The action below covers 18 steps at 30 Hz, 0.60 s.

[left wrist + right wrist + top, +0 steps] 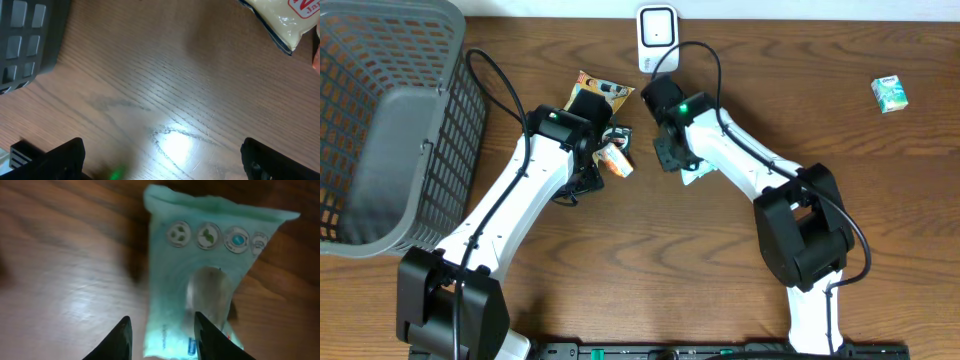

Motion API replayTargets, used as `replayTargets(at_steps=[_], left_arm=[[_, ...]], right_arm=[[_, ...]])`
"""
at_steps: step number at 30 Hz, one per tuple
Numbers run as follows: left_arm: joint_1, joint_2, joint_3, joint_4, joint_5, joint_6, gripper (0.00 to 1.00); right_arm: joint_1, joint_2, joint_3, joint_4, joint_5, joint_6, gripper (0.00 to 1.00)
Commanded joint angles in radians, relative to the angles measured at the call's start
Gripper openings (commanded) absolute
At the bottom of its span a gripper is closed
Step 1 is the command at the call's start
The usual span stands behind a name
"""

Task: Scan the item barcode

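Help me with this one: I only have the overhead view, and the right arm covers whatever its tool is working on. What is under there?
Observer: The right wrist view shows a pale teal packet with a row of round icons, lying between and beyond the fingers of the right tool.
Operator: Is it gripped?
Observer: I cannot tell. The fingers stand apart, and wood shows between one finger and the packet's edge.
Operator: And the left tool?
Observer: In the left wrist view the left tool is wide open over the table, with nothing between its fingers.

pale teal packet [200,260], 4 round icons, face up
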Motion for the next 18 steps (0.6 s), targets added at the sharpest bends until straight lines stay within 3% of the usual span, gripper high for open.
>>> replayTargets(at_steps=[1, 5, 10, 14, 18], left_arm=[[0.003, -0.005, -0.006, -0.007, -0.016, -0.008, 0.98], [0.003, -0.005, -0.006, -0.007, -0.016, -0.009, 0.98], [0.003, -0.005, -0.006, -0.007, -0.016, -0.009, 0.98], [0.003, -0.005, -0.006, -0.007, -0.016, -0.008, 0.98], [0.003, -0.005, -0.006, -0.007, -0.016, -0.009, 0.98]], right_arm=[[-0.003, -0.006, -0.037, 0.021, 0.104, 0.023, 0.35], [-0.004, -0.006, -0.075, 0.049, 0.122, 0.022, 0.37], [-0.006, -0.006, -0.099, 0.061, 0.116, 0.023, 0.01], [-0.008, -0.006, -0.092, 0.060, 0.079, 0.023, 0.01], [-0.027, -0.010, -0.033, 0.010, -0.084, 0.018, 0.01]])
